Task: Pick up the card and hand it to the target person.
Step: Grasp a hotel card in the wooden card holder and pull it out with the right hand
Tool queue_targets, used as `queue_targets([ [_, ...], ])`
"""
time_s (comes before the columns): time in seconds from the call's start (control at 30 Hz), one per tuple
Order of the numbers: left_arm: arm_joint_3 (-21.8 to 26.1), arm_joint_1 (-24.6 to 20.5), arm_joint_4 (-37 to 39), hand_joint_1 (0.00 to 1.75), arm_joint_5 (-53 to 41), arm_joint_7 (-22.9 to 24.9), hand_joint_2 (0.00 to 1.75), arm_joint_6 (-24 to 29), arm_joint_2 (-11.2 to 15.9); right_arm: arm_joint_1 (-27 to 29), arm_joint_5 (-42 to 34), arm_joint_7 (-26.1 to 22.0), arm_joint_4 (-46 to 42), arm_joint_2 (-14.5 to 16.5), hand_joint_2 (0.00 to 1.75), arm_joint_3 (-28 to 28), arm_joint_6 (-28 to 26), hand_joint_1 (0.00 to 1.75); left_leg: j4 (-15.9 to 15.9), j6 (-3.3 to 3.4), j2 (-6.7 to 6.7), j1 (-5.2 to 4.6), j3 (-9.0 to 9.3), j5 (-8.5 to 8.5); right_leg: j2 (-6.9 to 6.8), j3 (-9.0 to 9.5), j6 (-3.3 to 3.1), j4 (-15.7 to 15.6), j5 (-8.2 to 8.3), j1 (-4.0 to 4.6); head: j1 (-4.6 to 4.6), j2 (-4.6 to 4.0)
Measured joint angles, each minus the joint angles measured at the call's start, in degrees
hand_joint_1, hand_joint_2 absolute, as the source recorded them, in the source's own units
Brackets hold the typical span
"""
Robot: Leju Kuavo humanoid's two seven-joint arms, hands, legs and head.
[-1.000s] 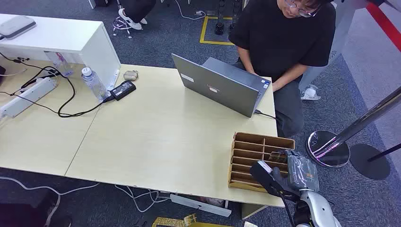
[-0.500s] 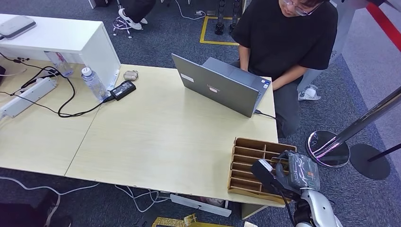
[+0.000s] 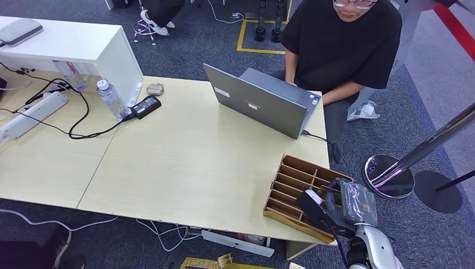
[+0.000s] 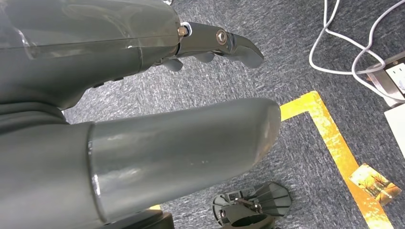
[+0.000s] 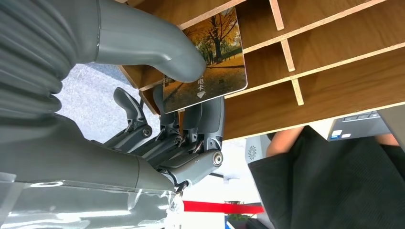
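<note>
Swinging round on the tabletop, the slotted brown wooden organiser tray (image 3: 291, 190) now sits skewed to the pale wooden desk (image 3: 196, 162) edge where a second ago it lay square, though your right hand (image 3: 336, 204) has stayed in place. The tray has moved, not your hand.

Look at the right wrist view: the glossy card printed with autumn trees (image 5: 210, 59) is pinched between the thick grey thumb (image 5: 148, 40) on its face and the dark fingers (image 5: 210, 114) behind it, its far end still lying against the tray's wooden dividers. That grip is why the tray is turning (the card looks not yet free of its slot, so a sideways pull would carry the box along). You probably want to lift clear of the dividers before you swing away.

Your target, the seated person in the black T-shirt (image 3: 341, 50), is sitting behind the open grey laptop (image 3: 263, 101) across the desk, hands down off the keyboard; expect to hold the card out and wait.

Your left hand (image 4: 143, 95) hangs over the grey carpet, fingers apart, holding nothing.
</note>
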Motion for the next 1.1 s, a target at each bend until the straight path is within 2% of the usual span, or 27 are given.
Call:
queue_targets([
  [0.6, 0.0, -0.2, 0.0, 0.00, -0.1, -0.2, 0.00, -0.3, 0.0, -0.4, 0.2, -0.6, -0.2, 0.1, 1.75, 0.0, -1.1, 1.41, 0.0, 0.00, 0.00, 0.00, -0.01, 0.00, 0.00, 0.00, 0.00, 0.0, 0.01, 0.00, 0.00, 0.00],
  [1.0, 0.0, -0.2, 0.0, 0.00, -0.1, -0.3, 0.00, -0.5, 0.0, -2.5, 3.3, 0.3, -6.1, 0.1, 1.75, 0.0, 0.4, 1.28, 0.0, 0.00, 0.00, 0.00, -0.01, 0.00, 0.00, 0.00, 0.00, 0.0, 0.00, 0.00, 0.00, 0.00],
  [1.1, 0.0, -0.2, 0.0, 0.00, -0.1, -0.3, 0.00, -0.5, 0.0, -3.3, 3.6, 0.5, -7.8, -0.1, 1.75, 0.0, 0.9, 1.30, 0.0, 0.00, 0.00, 0.00, -0.01, 0.00, 0.00, 0.00, 0.00, 0.0, 0.01, 0.00, 0.01, 0.00],
])
